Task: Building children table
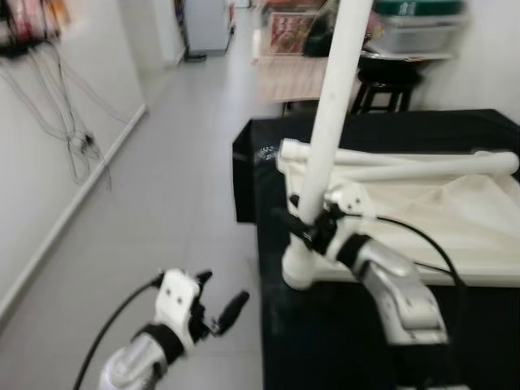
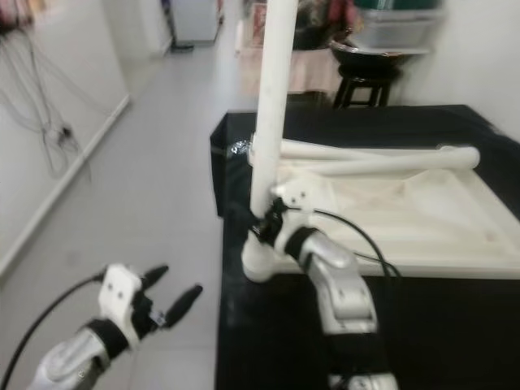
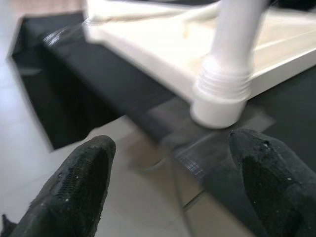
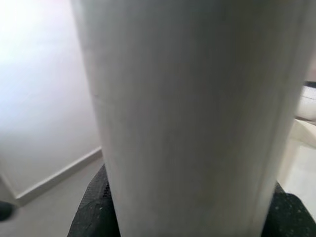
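I have the right gripper closed around the upright white table leg, gripping it low down, a little above the threaded collar where the leg meets the corner socket of the white tabletop. In the right wrist view the leg takes up nearly all I can see, with a black finger pressed on either side of it. The tabletop lies upside down on a black-covered surface, its near left corner close to that surface's edge, and the leg stands tilted slightly to the right as it rises out of frame. Two more white legs lie loose across the far side of the tabletop. My left gripper hangs over the grey floor just left of the black surface, fingers spread wide apart and holding nothing. A black stool stands beyond the far edge, and cables trail down the white wall at left.
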{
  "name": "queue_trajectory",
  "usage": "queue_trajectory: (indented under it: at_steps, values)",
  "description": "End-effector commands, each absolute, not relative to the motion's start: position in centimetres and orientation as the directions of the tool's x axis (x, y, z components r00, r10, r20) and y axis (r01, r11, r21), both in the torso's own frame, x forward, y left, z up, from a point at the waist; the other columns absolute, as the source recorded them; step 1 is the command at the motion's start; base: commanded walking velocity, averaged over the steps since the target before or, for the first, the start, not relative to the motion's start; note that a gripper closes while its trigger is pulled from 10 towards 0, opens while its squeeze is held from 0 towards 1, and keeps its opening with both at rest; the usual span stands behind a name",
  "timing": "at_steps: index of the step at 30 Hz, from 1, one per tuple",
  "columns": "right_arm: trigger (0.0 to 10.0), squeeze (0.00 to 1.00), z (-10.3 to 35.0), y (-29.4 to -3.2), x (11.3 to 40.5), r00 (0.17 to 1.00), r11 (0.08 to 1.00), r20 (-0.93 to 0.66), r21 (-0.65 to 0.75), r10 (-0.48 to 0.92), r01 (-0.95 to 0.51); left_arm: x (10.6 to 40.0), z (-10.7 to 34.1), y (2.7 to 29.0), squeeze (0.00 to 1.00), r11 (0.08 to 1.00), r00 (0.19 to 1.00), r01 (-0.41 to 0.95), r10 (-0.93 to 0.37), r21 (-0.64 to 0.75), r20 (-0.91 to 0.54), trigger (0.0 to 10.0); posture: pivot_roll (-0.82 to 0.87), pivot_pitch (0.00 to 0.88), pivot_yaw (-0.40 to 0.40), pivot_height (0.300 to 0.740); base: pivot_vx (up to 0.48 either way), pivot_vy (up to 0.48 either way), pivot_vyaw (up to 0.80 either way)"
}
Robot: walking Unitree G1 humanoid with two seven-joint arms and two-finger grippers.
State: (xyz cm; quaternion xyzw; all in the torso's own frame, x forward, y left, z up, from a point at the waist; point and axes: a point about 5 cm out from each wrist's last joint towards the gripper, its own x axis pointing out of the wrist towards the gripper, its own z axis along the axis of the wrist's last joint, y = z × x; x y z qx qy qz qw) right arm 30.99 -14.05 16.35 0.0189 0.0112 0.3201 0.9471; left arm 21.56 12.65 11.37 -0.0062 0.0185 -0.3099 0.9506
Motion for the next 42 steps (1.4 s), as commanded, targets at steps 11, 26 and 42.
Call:
queue_trajectory:
  at_steps: [11,26,42]
  values:
    - [10.0,0.00,13.9,-13.6,30.5,0.798,0.794,-0.065,0.179,0.599,-0.582,21.3,10.7,13.7,0.00,0.837,0.834,0.547,-0.547,-0.018,-0.078,10.0,-0.02,0.002,0.027,0.740,0.000,0.000,-0.80]
    - [10.0,0.00,13.9,-13.1,29.1,0.604,0.610,-0.088,0.116,0.792,-0.784,21.1,10.7,13.6,0.00,0.817,0.813,0.577,-0.576,-0.016,-0.084,10.0,-0.02,0.001,0.027,0.740,0.000,0.000,-0.32]
    - [10.0,1.00,12.8,-13.0,31.1,0.664,0.683,-0.178,0.086,0.726,-0.725,20.1,10.8,13.4,0.00,0.822,0.820,0.569,-0.566,0.020,-0.083,10.0,0.03,0.017,0.001,0.740,0.000,0.000,0.00]
